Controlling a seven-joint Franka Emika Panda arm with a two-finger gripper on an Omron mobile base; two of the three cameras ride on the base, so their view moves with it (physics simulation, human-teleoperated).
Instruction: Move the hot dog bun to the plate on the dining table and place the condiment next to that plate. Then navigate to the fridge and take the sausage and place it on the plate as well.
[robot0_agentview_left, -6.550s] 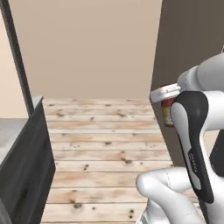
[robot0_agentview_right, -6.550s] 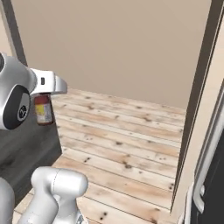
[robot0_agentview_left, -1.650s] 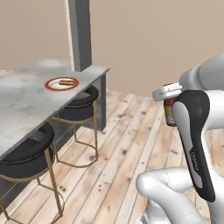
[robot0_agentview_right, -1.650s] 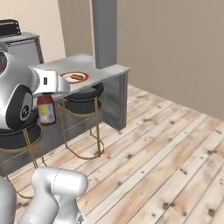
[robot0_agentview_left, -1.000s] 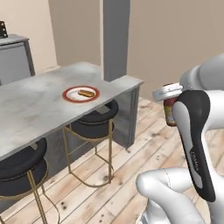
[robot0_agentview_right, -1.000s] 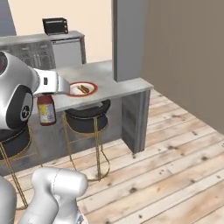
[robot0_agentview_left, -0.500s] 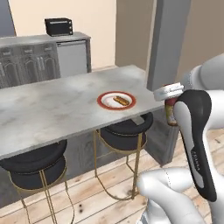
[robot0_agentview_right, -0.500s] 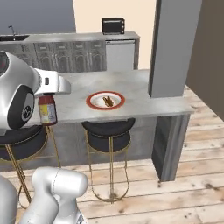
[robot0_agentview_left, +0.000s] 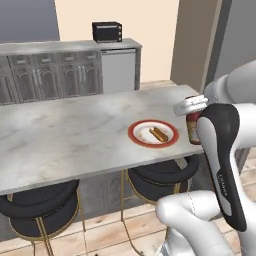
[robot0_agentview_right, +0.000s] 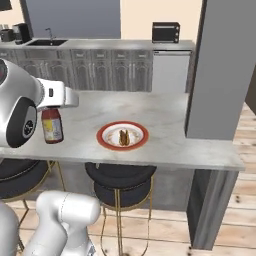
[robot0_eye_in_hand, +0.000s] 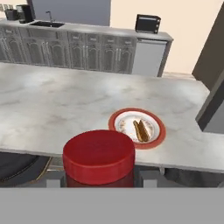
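The dining table (robot0_agentview_left: 60, 135) with its pale marbled top lies straight ahead. On it sits the red-rimmed plate (robot0_agentview_left: 153, 133) (robot0_agentview_right: 122, 135) (robot0_eye_in_hand: 137, 127), with the tan hot dog bun (robot0_agentview_left: 159, 134) (robot0_agentview_right: 123, 136) (robot0_eye_in_hand: 141, 130) in its white centre. My gripper (robot0_agentview_left: 192, 109) (robot0_agentview_right: 51, 111) (robot0_eye_in_hand: 99, 177) is shut on the condiment (robot0_agentview_left: 193, 128) (robot0_agentview_right: 52, 126), a dark red bottle with a yellow label, held upright over the table's near edge beside the plate. Its red cap (robot0_eye_in_hand: 99, 155) is large in the hand view. The fridge and the sausage are out of view.
Black stools on gold legs (robot0_agentview_left: 40, 210) (robot0_agentview_right: 120, 182) stand under the table's near side. A wide grey pillar (robot0_agentview_right: 215, 70) rises at the table's right end. Behind the table runs a worktop over grey cabinets (robot0_agentview_right: 100, 65) with a black oven (robot0_agentview_left: 106, 31) on top.
The base has swung round, so the whole scene has shifted: the table and plate have come to lie square in front and nearer. The bottle stays in my gripper.
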